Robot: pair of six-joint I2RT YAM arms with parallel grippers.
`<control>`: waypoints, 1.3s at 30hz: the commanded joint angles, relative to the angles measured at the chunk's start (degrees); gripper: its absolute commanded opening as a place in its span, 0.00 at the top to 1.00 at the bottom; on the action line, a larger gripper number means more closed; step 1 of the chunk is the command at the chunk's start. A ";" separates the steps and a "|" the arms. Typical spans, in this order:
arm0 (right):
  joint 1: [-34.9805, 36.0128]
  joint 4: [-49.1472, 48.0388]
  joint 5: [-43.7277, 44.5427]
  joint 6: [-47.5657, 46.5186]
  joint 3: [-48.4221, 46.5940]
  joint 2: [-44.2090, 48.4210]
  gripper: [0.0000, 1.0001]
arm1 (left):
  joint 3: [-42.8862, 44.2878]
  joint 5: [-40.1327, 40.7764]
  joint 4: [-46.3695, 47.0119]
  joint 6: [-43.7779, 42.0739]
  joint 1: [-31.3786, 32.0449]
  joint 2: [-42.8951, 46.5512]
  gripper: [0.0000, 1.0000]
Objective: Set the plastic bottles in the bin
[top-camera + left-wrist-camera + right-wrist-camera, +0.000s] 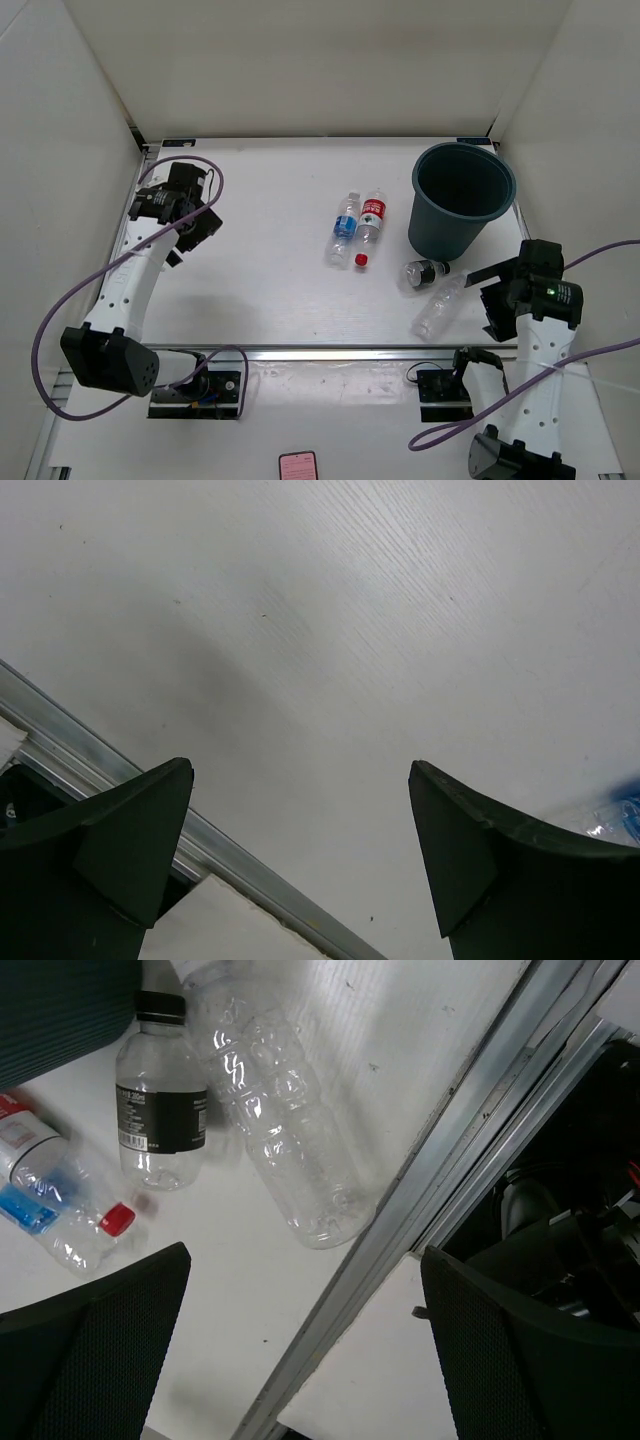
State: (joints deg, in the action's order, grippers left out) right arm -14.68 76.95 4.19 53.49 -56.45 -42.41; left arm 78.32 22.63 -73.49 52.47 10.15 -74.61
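Observation:
Four plastic bottles lie on the white table. The blue-labelled bottle [343, 228] and the red-labelled, red-capped bottle [370, 225] lie side by side in the middle. The dark-capped bottle [425, 271] and the plain bottle [438, 307] lie just in front of the dark teal bin [460, 198], which stands upright at the back right. My right gripper [488, 300] is open and empty, right of the plain bottle [285, 1150] and over the table's front rail. My left gripper [195, 228] is open and empty at the far left, well away from the bottles.
An aluminium rail [330, 351] runs along the table's near edge and also shows in the right wrist view [400, 1220]. White walls enclose the table on three sides. A pink object [297, 466] lies on the near ledge.

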 commanded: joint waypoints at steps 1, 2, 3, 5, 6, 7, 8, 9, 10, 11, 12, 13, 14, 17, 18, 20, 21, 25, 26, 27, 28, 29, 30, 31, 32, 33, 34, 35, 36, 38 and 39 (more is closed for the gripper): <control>-0.09 0.84 1.70 -0.67 0.63 -0.04 0.00 | -0.28 0.57 0.98 -2.01 0.13 -0.36 0.00; -0.09 0.84 2.23 -0.15 1.24 -0.65 0.00 | -0.28 0.57 0.98 -2.02 0.13 -0.36 0.00; -0.09 0.84 2.23 -0.15 2.29 -0.65 0.00 | -1.15 0.57 1.68 -2.98 0.13 0.16 0.00; -0.09 0.84 1.62 -0.15 4.23 -1.27 0.00 | -1.77 2.23 2.21 -3.69 0.65 1.91 0.00; -0.09 0.84 1.62 0.46 6.15 -1.27 0.00 | -1.77 3.37 2.21 -3.69 0.66 1.92 0.00; -0.09 0.84 1.62 0.47 6.87 -1.79 0.00 | -1.77 4.51 0.65 -3.08 1.18 1.92 0.00; -0.09 0.05 1.62 0.47 7.57 -1.80 0.00 | -1.77 6.35 0.02 -3.07 1.19 1.92 0.00; -0.09 -1.35 0.83 0.47 8.54 -1.80 0.00 | -2.29 6.98 -0.59 -3.07 1.71 1.92 0.00; -0.09 -5.02 -0.13 -1.53 10.63 -1.80 0.00 | -2.30 6.99 -0.60 -2.55 1.71 1.23 0.00; -0.09 -6.44 -0.66 -1.55 11.70 -1.80 0.00 | -3.08 6.99 -0.60 -2.55 2.23 1.22 0.00; -0.09 -7.85 -0.67 -1.55 12.67 -2.32 0.00 | -3.09 6.99 -0.60 -2.55 2.76 1.22 0.00; -0.09 -10.74 -0.67 -1.55 13.55 -3.11 0.00 | -3.61 6.99 -0.60 -3.07 2.77 1.22 0.00; -0.09 -12.77 -1.63 -1.55 15.64 -4.16 0.00 | -3.62 6.99 -0.60 -3.07 3.38 1.22 0.00; -0.09 -20.05 -3.03 -2.08 19.08 -6.01 0.00 | -3.62 6.99 -0.60 -3.60 3.91 1.22 0.00; -0.09 -21.13 -3.04 -2.08 20.14 -7.41 0.00 | -3.62 7.51 -0.60 -3.60 4.61 0.52 0.00; -0.09 -25.50 -3.74 -2.07 21.99 -9.17 0.00 | -3.09 7.51 -1.12 -3.60 5.49 -0.27 0.00; -0.09 -26.49 -4.36 -2.08 21.99 -9.70 0.00 | -2.48 8.04 -1.13 -3.60 6.28 -0.88 0.00; -0.09 -31.06 -6.73 -2.78 21.99 -10.93 0.00 | -1.95 9.18 -2.18 -3.07 8.12 -2.03 0.00; -0.09 -31.07 -6.73 -2.78 21.99 -10.94 0.00 | -1.95 9.18 -2.18 -3.07 8.13 -2.03 0.00; -0.09 -31.59 -6.73 -2.78 21.38 -10.94 0.00 | -2.64 9.18 -2.18 -3.07 8.13 -2.03 0.00; -0.09 -31.60 -6.73 -2.78 21.38 -10.94 0.00 | -2.65 9.18 -2.18 -3.07 8.13 -2.03 0.00; -0.09 -31.60 -6.73 -2.78 20.59 -10.24 0.00 | -3.17 9.18 -2.18 -3.07 8.13 -2.03 0.00; -0.09 -30.99 -6.73 -2.78 19.89 -10.23 0.00 | -3.18 9.18 -2.18 -3.07 8.13 -2.03 0.00; -0.09 -30.98 -7.69 -2.78 19.88 -9.71 0.00 | -3.18 9.18 -1.66 -3.07 8.13 -2.03 0.00; -0.09 -30.98 -8.48 -2.78 19.88 -9.01 0.00 | -3.18 9.18 -1.65 -3.07 8.13 -2.55 0.00; -0.09 -31.50 -9.62 -2.17 19.88 -9.00 0.00 | -3.18 9.18 -1.65 -3.07 8.13 -2.56 0.00; -0.09 -32.73 -11.03 -2.17 19.88 -8.22 0.00 | -3.18 8.66 -1.65 -3.07 8.13 -2.56 0.00; -0.09 -33.52 -12.69 -1.30 19.88 -7.60 0.00 | -3.18 8.66 -1.13 -3.07 8.13 -3.08 0.00; -0.09 -34.49 -15.50 -0.68 20.75 -7.60 0.00 | -3.18 8.66 -1.13 -3.07 8.13 -3.09 0.00; 0.53 -36.77 -17.10 1.86 22.51 -6.37 0.00 | -3.71 8.66 -1.13 -3.07 8.13 -3.61 0.00; 0.53 -37.56 -17.63 2.66 23.13 -6.37 0.00 | -3.71 8.66 -1.13 -3.07 8.13 -3.61 0.00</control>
State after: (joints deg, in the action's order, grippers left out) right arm -14.50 43.86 -8.36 53.41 -34.22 -49.89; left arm 74.72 30.04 -74.96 49.36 18.13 -78.00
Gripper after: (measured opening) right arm 0.998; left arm 1.000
